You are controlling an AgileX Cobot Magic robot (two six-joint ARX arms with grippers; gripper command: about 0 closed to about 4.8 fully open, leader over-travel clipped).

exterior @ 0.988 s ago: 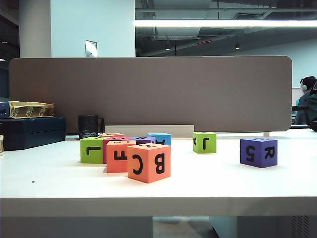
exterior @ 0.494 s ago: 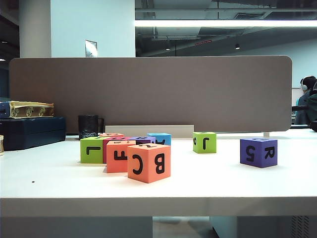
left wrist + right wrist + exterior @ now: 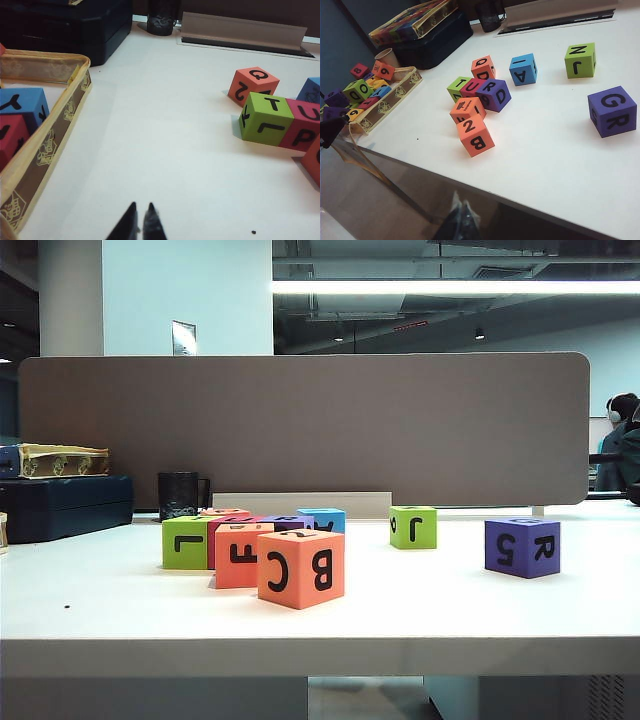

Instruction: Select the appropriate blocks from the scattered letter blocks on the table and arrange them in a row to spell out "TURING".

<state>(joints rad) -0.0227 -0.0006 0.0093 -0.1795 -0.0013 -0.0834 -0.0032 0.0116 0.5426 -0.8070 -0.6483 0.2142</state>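
Both tools (image 3: 139, 222) (image 3: 461, 220) cropped, closed.

On the white table (image 3: 560, 150) the blocks lie scattered — a green block (image 3: 457, 87) topped T touches a magenta one (image 3: 471, 86) topped U and a purple one (image 3: 494, 94) showing R and D. Apart sit a blue block (image 3: 523, 69), a green N-J block (image 3: 580, 59) and a purple G-R block (image 3: 612, 110) — all flat.
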